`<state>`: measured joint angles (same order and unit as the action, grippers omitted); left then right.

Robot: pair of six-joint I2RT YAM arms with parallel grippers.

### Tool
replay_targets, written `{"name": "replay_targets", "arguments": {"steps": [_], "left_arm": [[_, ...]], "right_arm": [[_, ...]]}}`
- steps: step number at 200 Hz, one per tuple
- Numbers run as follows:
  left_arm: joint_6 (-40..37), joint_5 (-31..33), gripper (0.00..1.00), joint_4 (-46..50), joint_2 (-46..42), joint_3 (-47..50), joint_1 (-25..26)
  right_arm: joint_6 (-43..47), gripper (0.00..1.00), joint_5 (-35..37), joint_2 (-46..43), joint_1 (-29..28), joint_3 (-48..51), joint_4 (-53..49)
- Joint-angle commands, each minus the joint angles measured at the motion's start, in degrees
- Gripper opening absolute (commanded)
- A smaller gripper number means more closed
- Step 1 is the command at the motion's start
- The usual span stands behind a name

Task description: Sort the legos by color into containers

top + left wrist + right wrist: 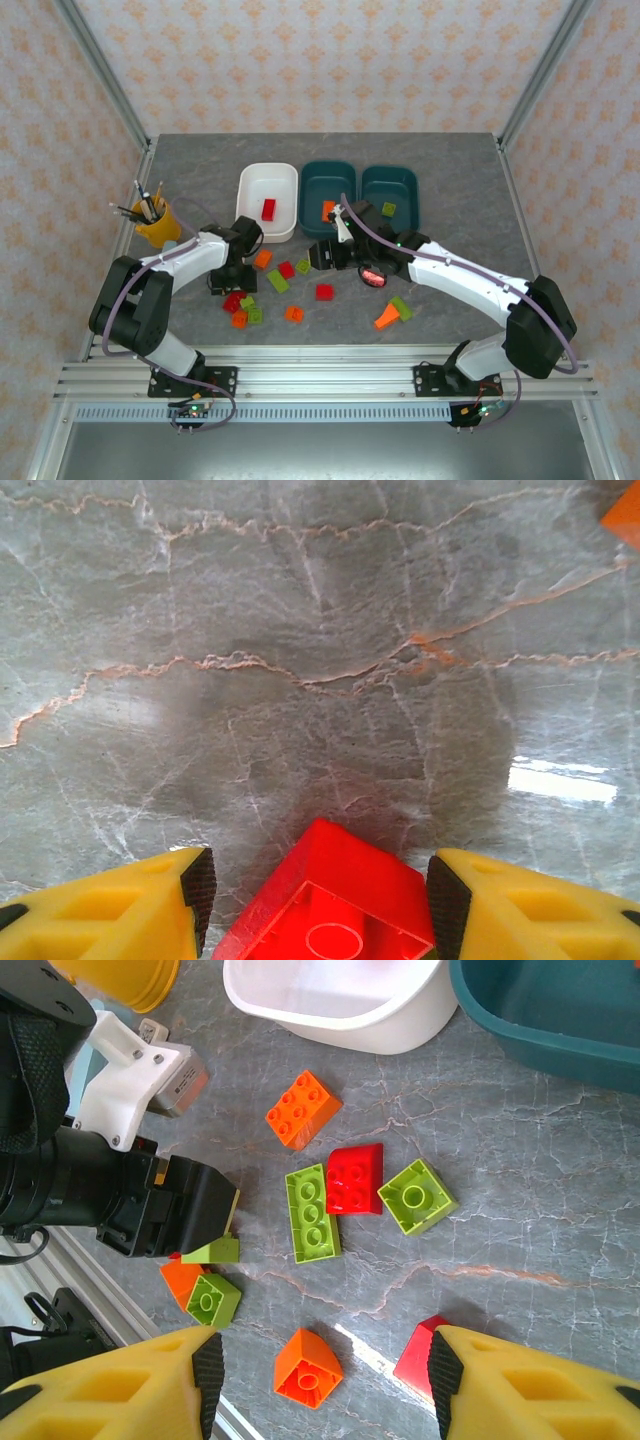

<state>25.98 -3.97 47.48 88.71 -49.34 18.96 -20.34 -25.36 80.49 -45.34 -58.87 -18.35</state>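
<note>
My left gripper (229, 287) is open and low over the table, and an upside-down red lego (330, 905) lies between its fingers (140, 910). My right gripper (322, 256) hangs open above the scattered legos with nothing between its pads (207, 1360). Below it lie an orange lego (308, 1368), a red one (418, 1355) partly behind the right finger, a long green one (312, 1212) and another red one (355, 1178). The white tub (250, 190) holds a red lego (269, 208). The middle teal tub (312, 185) holds an orange one (328, 208), the right teal tub (410, 190) a green one (388, 208).
A yellow cup of pencils (155, 222) stands left of the white tub. An orange wedge (385, 320) and a green lego (401, 309) lie apart at the front right. The left arm's black wrist (150, 1210) sits close to the pile.
</note>
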Motion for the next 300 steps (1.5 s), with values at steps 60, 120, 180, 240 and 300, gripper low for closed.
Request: {"name": "replay_targets", "arguments": {"steps": [60,120,180,240,300], "left_arm": [[1.8,4.5,0.55,2.6,-2.0,1.1,-1.7],[6.8,2.9,0.58,5.2,-4.1,1.7,-3.0],[8.0,0.1,0.62,3.8,-4.4,3.9,-3.0],[9.3,0.4,0.55,2.2,-3.3,5.6,-3.0],[9.5,3.3,0.47,0.6,-2.7,5.5,-3.0]], "right_arm": [[-0.9,0.58,-1.0,0.7,-0.3,-2.0,1.4],[-0.4,0.58,-3.2,0.7,-0.4,-2.2,1.4],[-0.6,0.58,-3.3,1.2,-0.4,-2.4,1.2],[-0.6,0.58,-3.8,2.2,-0.4,-3.2,1.5],[-0.9,0.58,-3.9,2.1,-0.4,-3.3,1.5]]}}
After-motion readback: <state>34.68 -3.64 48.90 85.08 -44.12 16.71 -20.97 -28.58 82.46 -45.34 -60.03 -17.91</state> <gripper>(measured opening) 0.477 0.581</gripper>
